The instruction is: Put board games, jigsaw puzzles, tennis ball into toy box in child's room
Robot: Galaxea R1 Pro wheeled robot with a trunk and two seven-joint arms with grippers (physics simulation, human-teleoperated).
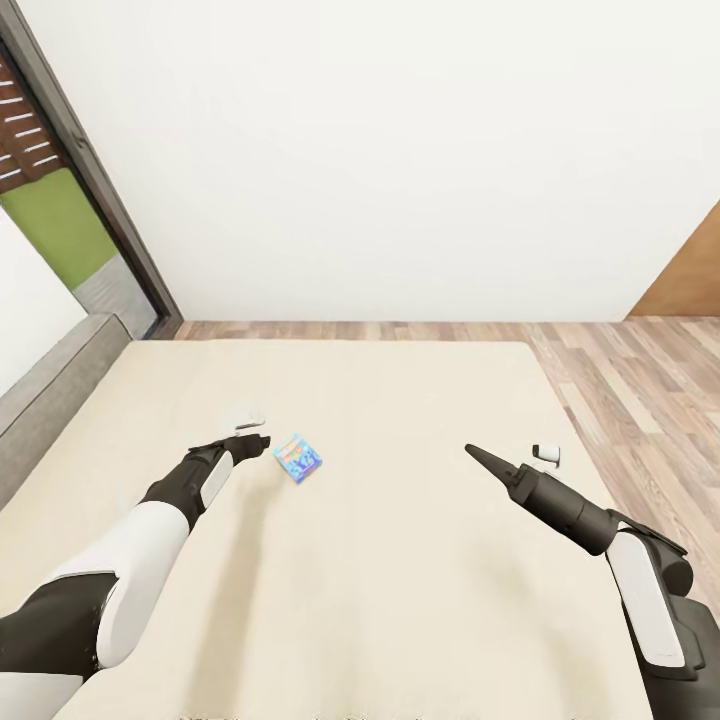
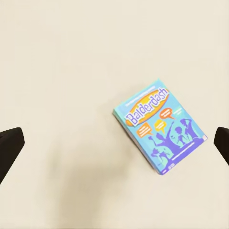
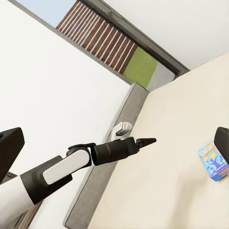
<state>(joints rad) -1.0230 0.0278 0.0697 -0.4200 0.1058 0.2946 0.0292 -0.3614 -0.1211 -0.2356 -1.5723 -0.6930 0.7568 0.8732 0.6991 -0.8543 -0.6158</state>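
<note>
A small blue board game (image 1: 297, 459) lies flat on the beige bed (image 1: 400, 580). In the left wrist view its cover (image 2: 160, 126) reads "Balderdash" and sits nearer one dark fingertip (image 2: 222, 143) than the other. My left gripper (image 1: 250, 428) hovers open just left of the box, not touching it. My right gripper (image 1: 512, 456) is open and empty above the bed's right part, well right of the box. The right wrist view shows the same board game (image 3: 213, 161) on the mattress, with my left arm (image 3: 95, 157) reaching across.
A low grey headboard (image 1: 50, 400) runs along the bed's left side. A tall dark-framed window (image 1: 70, 180) stands at the far left. Wood-plank floor (image 1: 640, 400) lies to the right of the bed, and a white wall (image 1: 400, 150) behind it.
</note>
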